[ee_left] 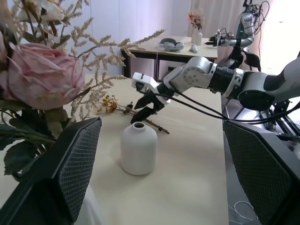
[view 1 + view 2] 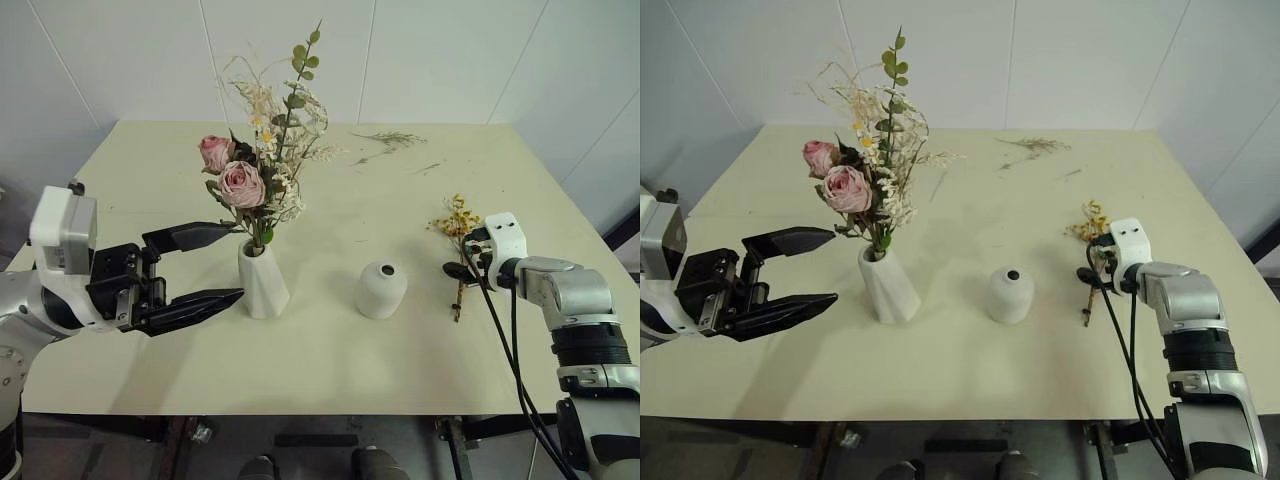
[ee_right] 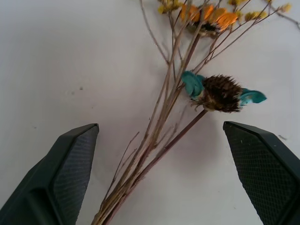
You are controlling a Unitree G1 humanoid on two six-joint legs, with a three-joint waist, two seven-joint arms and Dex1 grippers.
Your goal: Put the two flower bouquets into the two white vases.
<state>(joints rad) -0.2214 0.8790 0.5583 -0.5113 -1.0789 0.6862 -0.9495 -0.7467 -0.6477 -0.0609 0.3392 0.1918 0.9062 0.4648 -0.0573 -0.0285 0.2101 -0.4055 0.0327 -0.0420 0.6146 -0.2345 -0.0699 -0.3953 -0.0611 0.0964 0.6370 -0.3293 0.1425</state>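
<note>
The right pincer hangs with its fingers spread wide above the stems of the yellow bouquet, which lies flat on the surface. The left pincer, also wide apart and empty, sits just beside the tall vase holding the rose bouquet. Between them stands the round vase.

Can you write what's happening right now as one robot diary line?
pink rose bouquet: in tall twisted white vase | slim yellow flower bouquet: on table | right gripper: open above its stems | round white vase: empty
</note>
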